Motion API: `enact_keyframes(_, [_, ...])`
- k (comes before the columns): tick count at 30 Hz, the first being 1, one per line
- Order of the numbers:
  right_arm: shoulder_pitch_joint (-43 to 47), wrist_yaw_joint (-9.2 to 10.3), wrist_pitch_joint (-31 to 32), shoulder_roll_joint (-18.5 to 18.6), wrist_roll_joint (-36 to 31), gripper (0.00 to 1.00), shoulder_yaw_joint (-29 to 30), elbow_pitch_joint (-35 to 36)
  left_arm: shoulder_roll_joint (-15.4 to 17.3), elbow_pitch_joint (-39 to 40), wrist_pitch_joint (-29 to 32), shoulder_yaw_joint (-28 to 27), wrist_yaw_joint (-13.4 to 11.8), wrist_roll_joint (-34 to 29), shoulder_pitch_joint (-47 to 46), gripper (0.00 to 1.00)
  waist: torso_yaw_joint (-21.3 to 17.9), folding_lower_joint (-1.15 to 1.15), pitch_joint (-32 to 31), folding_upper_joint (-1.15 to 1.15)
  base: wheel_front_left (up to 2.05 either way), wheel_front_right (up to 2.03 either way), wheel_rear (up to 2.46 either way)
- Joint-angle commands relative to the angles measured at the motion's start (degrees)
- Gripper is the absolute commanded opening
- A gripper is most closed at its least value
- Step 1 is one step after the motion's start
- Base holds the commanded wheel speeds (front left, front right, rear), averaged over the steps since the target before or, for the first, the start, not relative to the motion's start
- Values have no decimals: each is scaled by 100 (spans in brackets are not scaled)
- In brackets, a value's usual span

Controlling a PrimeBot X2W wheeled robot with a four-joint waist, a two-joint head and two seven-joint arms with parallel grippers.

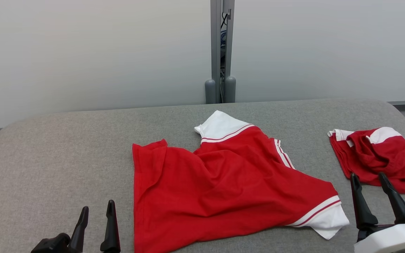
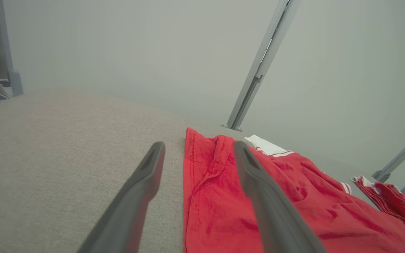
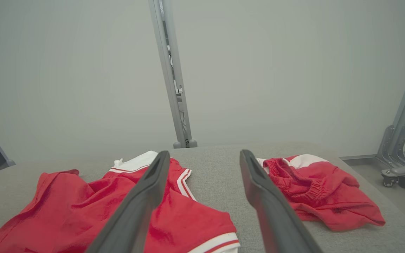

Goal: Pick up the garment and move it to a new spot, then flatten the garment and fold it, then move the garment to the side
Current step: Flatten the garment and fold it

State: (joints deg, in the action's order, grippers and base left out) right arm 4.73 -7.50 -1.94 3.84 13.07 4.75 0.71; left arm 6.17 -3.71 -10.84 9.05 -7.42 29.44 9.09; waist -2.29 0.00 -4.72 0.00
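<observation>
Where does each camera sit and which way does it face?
Head view: on the head, looking down at the spread red white-trimmed shirt on the grey fabric table; left gripper, right gripper open below.
Left wrist view: along left fingers toward shirt's edge.
Right wrist view: along right fingers, between shirt and crumpled red garment.
All share the shirt.

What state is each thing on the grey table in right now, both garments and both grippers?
Large red shirt with white sleeve cuffs: spread out, wrinkled, not folded.
Smaller red-and-white garment: bunched in a loose, rumpled bundle.
Left gripper: open, empty.
Right gripper: open, empty.
</observation>
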Motion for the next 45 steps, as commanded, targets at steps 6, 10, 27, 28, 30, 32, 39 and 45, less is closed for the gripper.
enact_keyframes(6, [-18,0,1,-9,-107,100,-113,-87,136,41,57,32,-88,-112,80,100,-1,0,-36,0,0,0,0])
enact_keyframes(10, [-76,0,12,-15,-113,100,-151,-135,148,48,75,58,-101,-95,78,100,9,0,-53,0,0,0,0])
enact_keyframes(27, [-123,0,14,-13,-68,100,-214,-262,282,39,156,247,-117,-249,10,100,16,0,-34,0,0,0,0])
enact_keyframes(28, [-123,0,14,-13,-68,100,-214,-262,282,39,156,247,-117,-249,10,100,16,0,-34,0,0,0,0])
enact_keyframes(30, [-127,0,13,-15,-67,100,-208,-270,300,51,162,256,-132,-276,-7,100,17,0,-28,0,0,0,0])
enact_keyframes(32, [-130,0,12,-18,-65,100,-205,-276,315,56,172,262,-145,-283,-19,100,17,0,-25,0,0,0,0])
enact_keyframes(39, [-130,0,1,-24,-63,100,-196,-288,342,76,183,278,-169,-280,-31,100,22,0,-19,0,0,0,0])
enact_keyframes(45, [-109,0,46,-29,-42,100,-152,-364,292,8,275,350,-154,-202,-15,100,16,0,15,0,0,0,0])
